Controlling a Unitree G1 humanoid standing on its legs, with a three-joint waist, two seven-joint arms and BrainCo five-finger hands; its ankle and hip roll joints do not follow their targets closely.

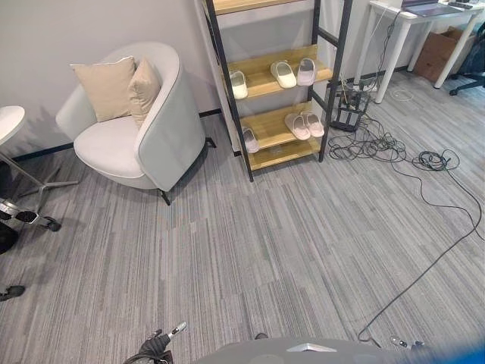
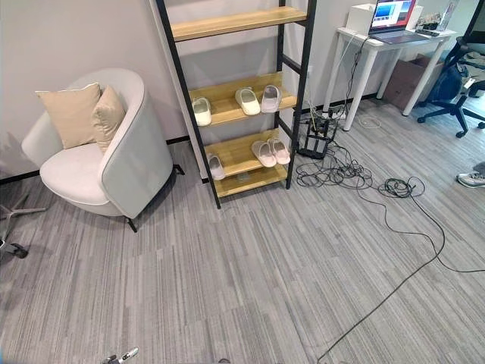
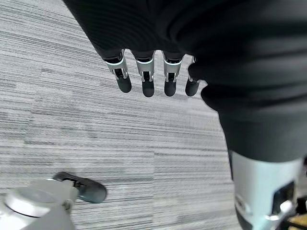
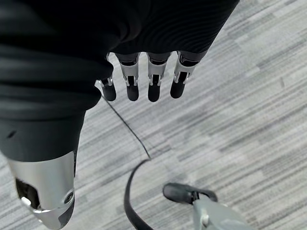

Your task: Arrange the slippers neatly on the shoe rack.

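Note:
The shoe rack has a black frame and wooden shelves and stands against the far wall. On its middle shelf a white slipper lies alone at the left. A white slipper and a pale lilac slipper sit side by side at the right. The lower shelf carries a single pale slipper at the left and a pink pair at the right. My left hand hangs low over the carpet with straight fingers, holding nothing. My right hand also hangs over the carpet, fingers straight and empty.
A grey armchair with two beige cushions stands left of the rack. A round white table is at the far left. Tangled cables and a black basket lie right of the rack, by a white desk. A person's shoe shows at the right edge.

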